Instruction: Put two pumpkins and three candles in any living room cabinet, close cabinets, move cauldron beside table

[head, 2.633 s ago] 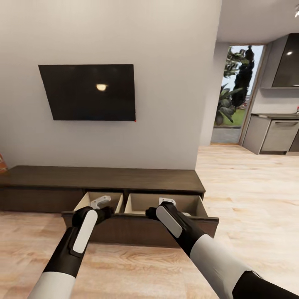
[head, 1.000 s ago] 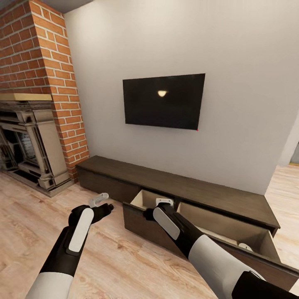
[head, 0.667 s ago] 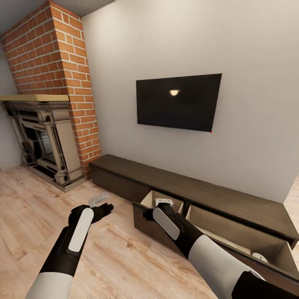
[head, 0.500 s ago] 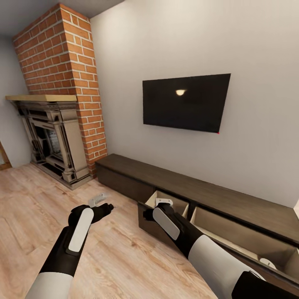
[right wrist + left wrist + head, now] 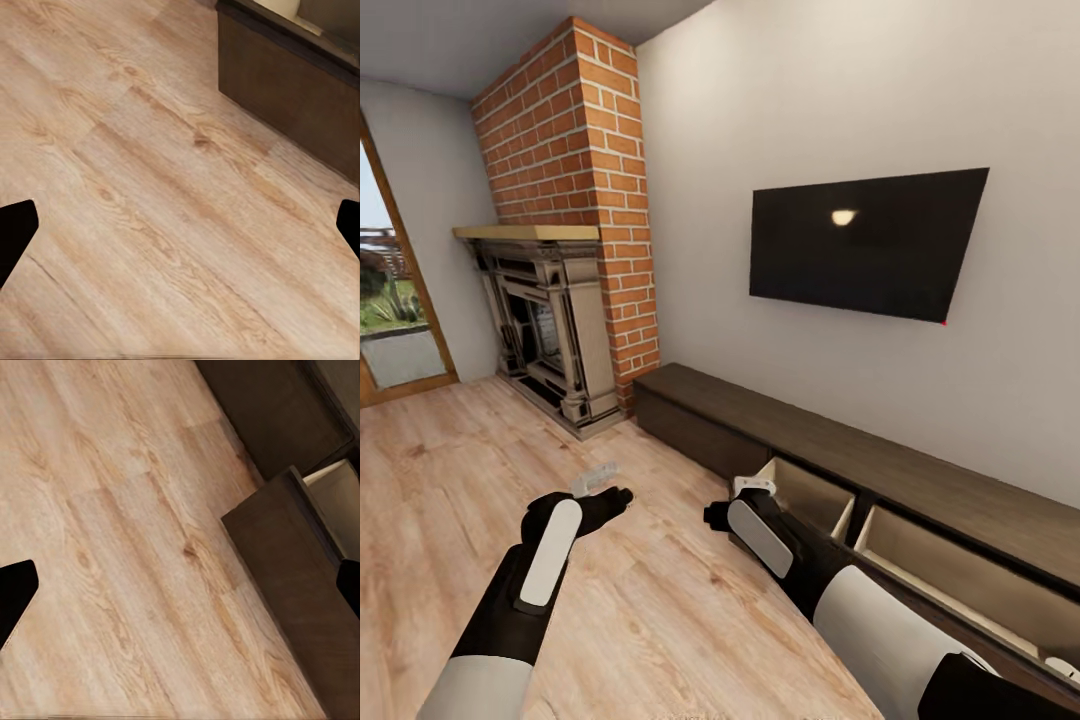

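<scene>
both grippers, left gripper point(image 5: 598, 481) and right gripper point(image 5: 754, 487), hang spread wide and empty over the wood floor point(image 5: 450, 470), presumably free to fetch items; the cabinet point(image 5: 920, 480) stands beside them, two drawers open.

— Where does the long, low dark-brown wooden cabinet point(image 5: 830, 445) sit?
— Along the grey wall, running right of the brick chimney.
— Shut?
— No. Two handleless drawers stand pulled out, pale wood interiors showing.
</scene>
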